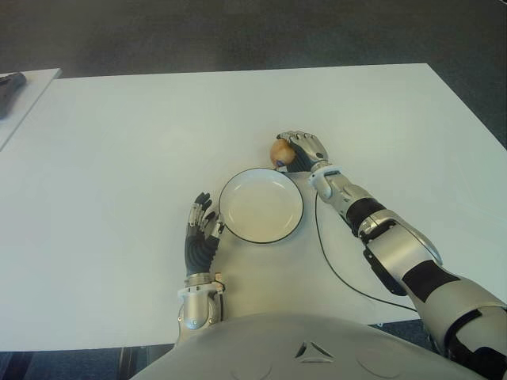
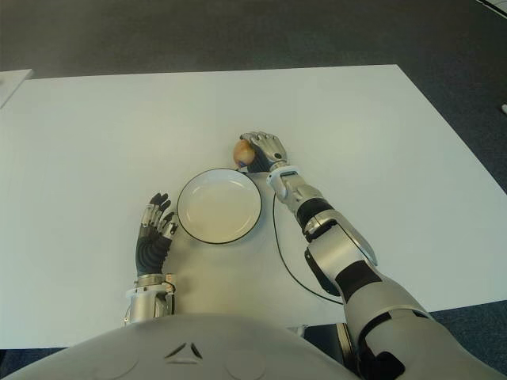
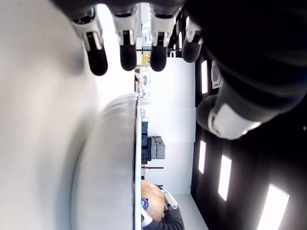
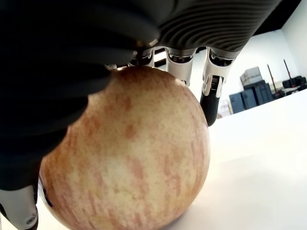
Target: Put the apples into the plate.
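Observation:
A yellow-red apple (image 1: 280,150) sits on the white table just beyond the far right rim of the plate (image 1: 261,205), a white dish with a dark edge. My right hand (image 1: 299,149) is curled over the apple from its right side. In the right wrist view the apple (image 4: 127,153) fills the picture under my palm, with my fingers (image 4: 211,91) wrapped over its far side, and it still touches the tabletop. My left hand (image 1: 201,228) shows flat beside the plate's left rim, fingers spread, holding nothing. The plate holds nothing.
The white table (image 1: 119,158) stretches wide around the plate. A black cable (image 1: 329,257) runs along my right forearm over the tabletop. A second table's corner with a dark object (image 1: 9,85) shows at the far left. Dark floor lies beyond the far edge.

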